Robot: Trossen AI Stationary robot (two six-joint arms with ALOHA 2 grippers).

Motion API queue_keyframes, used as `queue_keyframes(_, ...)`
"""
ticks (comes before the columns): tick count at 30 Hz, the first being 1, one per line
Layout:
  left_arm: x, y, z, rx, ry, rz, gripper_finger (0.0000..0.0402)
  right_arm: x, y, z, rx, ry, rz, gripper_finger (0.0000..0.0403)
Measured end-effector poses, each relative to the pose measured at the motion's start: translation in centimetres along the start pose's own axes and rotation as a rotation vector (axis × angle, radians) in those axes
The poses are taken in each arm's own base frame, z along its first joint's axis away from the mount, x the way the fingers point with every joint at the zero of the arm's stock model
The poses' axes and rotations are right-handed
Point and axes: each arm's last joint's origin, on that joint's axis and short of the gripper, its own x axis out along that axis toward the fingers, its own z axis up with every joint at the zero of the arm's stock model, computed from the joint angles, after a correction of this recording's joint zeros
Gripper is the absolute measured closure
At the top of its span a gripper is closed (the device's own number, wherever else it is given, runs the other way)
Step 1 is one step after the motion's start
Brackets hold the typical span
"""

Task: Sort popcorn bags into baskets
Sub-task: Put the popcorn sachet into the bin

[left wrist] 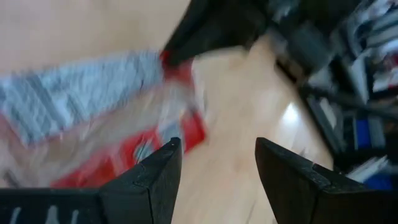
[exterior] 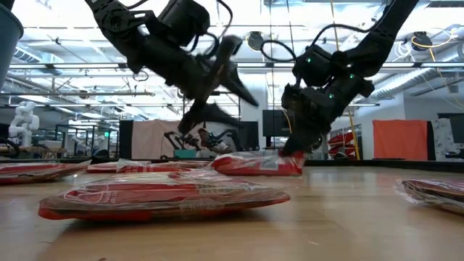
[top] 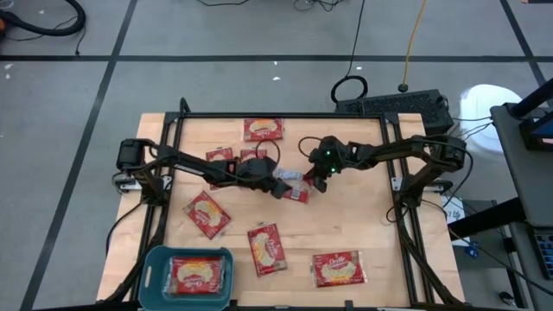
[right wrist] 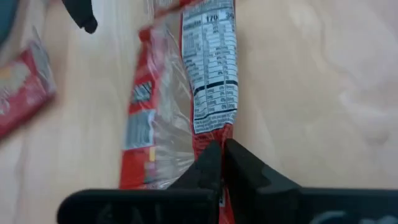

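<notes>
A big room with ceiling lights and an orange screen is showing behind the wooden worktop (top: pixel 363 225). The worktop is carrying red popcorn bags and a teal basket (top: pixel 154 262).

Both arms are reaching in from the side edges and meeting near the middle of the worktop. The right arm is bending down steeply, and the right hand (top: pixel 314 183) is pinching one end of a popcorn bag (top: pixel 295 192) that is lying there with its white label side showing. Its two fingers (right wrist: pixel 245 163) are pressing almost together on the thin red edge of the bag. In the low view that end of the bag is sitting just above the wood under the hand.

The left arm is stretching across low and slanting, and the left hand (top: pixel 278 183) is hanging just above the other end of the same bag. Its fingers (left wrist: pixel 158 177) are standing apart, and nothing is between them.

The basket is sitting at the near left corner with one bag (top: pixel 197 275) lying flat inside. Other bags are lying around: one (top: pixel 263 130) by the far edge, two by the left arm, one (top: pixel 206 214) toward the left edge, and two (top: pixel 267 249) near the near edge.
</notes>
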Motion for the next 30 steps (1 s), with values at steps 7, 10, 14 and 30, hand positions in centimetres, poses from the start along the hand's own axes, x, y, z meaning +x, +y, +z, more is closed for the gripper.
queue_keyframes(7,-3.4,0.5,2.9,-0.022,-0.118,0.16,0.0194,-1.9,0.7,0.7,-0.06,-0.037,-0.023,0.0402)
queue_keyframes(10,-4.5,1.2,4.1,-0.055,-0.13,0.211,0.0194,-2.7,1.1,1.0,-0.084,-0.061,-0.021,0.0403)
queue_keyframes(14,-4.7,2.0,5.1,0.038,-0.092,0.184,0.0181,-3.5,1.6,1.6,-0.115,-0.108,-0.011,0.0402)
queue_keyframes(30,-1.7,4.6,4.4,0.526,0.091,0.108,0.0116,-3.9,2.5,1.6,-0.302,-0.112,0.004,0.0402)
